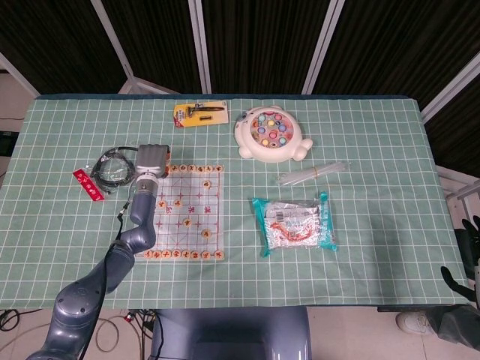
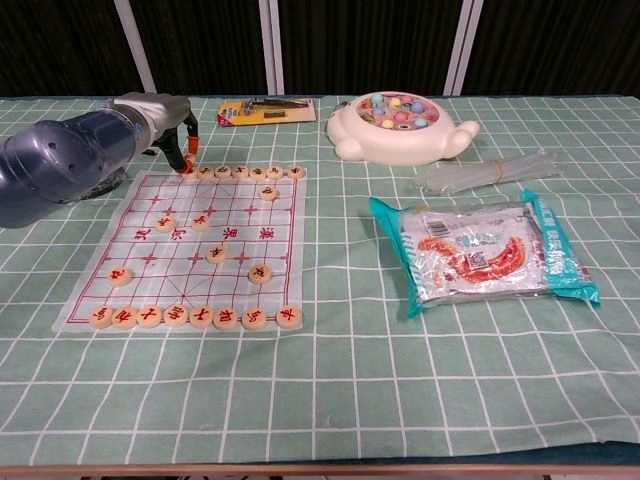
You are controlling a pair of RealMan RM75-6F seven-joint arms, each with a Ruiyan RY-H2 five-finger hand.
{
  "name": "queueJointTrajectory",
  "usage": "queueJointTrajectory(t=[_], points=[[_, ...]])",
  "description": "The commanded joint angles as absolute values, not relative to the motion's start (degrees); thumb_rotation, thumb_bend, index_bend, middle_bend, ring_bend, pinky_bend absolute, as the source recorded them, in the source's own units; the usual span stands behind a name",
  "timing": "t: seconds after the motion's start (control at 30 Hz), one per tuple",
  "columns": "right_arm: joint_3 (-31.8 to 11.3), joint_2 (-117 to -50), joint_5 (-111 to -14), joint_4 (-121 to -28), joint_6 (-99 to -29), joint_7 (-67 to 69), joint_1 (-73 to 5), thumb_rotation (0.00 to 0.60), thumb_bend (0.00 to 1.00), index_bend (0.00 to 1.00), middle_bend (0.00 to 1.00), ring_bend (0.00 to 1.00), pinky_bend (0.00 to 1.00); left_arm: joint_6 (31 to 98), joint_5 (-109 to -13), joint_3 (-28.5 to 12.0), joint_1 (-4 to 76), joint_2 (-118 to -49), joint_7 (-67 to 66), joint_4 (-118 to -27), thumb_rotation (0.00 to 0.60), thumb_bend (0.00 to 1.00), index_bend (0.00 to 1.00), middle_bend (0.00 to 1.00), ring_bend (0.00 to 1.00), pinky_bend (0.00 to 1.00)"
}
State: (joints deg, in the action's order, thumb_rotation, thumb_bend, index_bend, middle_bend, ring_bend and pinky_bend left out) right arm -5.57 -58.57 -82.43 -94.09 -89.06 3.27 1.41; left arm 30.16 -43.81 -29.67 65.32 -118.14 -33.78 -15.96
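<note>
The left hand [image 2: 175,125] is at the far left corner of the translucent chess mat with red grid lines [image 2: 235,235], its fingers [image 2: 187,150] pointing down at the leftmost round wooden chess piece [image 2: 190,172] of the far row. The fingertips are at or just above that piece; contact cannot be confirmed, and how far the fingers are parted cannot be told from either view. In the head view the same hand [image 1: 150,161] covers the mat's far left corner.

The far row of pieces runs rightward from the hand along the mat's far edge. Further pieces lie scattered mid-mat, and a second row lines the near edge.

Just left of the hand lies a coiled black cable [image 1: 112,166], with a flat red strip [image 1: 88,184] beyond it toward the left edge of the desk [image 1: 375,277].

Near the far edge lie a yellow carded tool pack [image 1: 199,114] and a white round fishing-game toy with coloured pieces [image 1: 271,133]. Right of the mat lie a bundle of clear sticks [image 1: 311,174] and a teal-edged clear snack packet [image 1: 294,223].

The right hand [image 1: 471,259] shows only partly, off the desk's right edge; its state cannot be told.
</note>
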Motion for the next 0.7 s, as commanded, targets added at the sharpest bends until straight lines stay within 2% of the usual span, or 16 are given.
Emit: queueJointTrajectory(t=[0.03,0.7], points=[[-5.6,-58.5,-82.4,-94.1,-89.0,3.4,1.4,0.600,0.34,0.00,0.00,0.00,0.00,30.2,-43.6,-29.7,65.2,-118.2,-34.0,-16.1,0.600,0.37,0.47,0.95,0.89,0.97],[-5.7,-58.4,-82.5,-94.1,-89.3,3.9,1.5,0.600,0.34,0.00,0.00,0.00,0.00,31.3,-42.9,-29.5,64.6,-117.9,-35.3,-18.2,0.600,0.35,0.45,0.94,0.89,0.97]])
